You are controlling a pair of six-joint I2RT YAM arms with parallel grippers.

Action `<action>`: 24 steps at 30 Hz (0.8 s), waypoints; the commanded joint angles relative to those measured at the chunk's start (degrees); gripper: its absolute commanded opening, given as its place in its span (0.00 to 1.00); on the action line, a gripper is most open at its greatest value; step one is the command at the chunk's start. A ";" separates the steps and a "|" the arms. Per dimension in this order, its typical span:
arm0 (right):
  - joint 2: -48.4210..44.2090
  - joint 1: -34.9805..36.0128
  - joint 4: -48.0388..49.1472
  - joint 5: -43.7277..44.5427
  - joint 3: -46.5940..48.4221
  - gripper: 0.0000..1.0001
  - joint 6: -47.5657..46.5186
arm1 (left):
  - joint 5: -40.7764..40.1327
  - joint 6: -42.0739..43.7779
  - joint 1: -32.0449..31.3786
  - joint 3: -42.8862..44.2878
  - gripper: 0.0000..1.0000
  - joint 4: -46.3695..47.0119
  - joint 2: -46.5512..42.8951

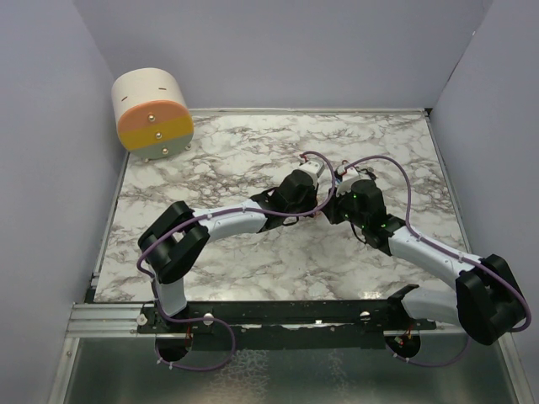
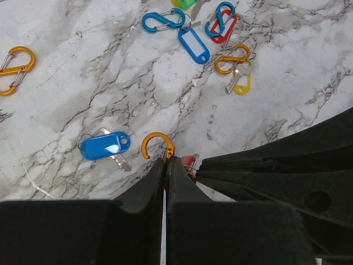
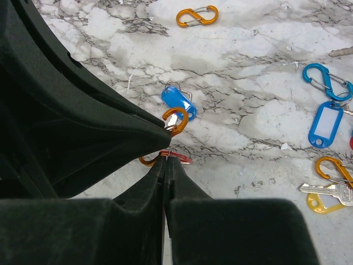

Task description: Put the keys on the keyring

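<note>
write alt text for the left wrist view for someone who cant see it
The shut left gripper pinches an orange clip over a marble table, with the right gripper closed on a red tag beside it. A blue-tagged key lies nearby; more clips and tagged keys lie beyond.

white marble-veined table point(image 1: 210, 160) enclosed by plain pale lavender walls point(image 1: 295, 50).

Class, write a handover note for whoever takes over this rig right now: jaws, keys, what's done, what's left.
Left gripper: jaws shut on an orange clip.
Right gripper: jaws shut, seemingly on a red tag at that clip.
Blue-tagged key lies loose nearby; yellow key farther off touches a second orange clip.
Done: unclear.
Left: thread red tag, then the others.
</note>
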 commanded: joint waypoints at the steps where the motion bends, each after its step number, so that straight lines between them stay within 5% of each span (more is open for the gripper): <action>1: -0.89 0.46 2.11 -0.14 0.02 0.01 -0.65 | 1.76 0.53 -0.38 1.72 0.00 -0.26 0.47; 24: -1.15 0.71 2.42 -1.60 -0.23 0.01 -0.89 | 1.53 1.08 -0.41 3.66 0.00 -0.94 2.30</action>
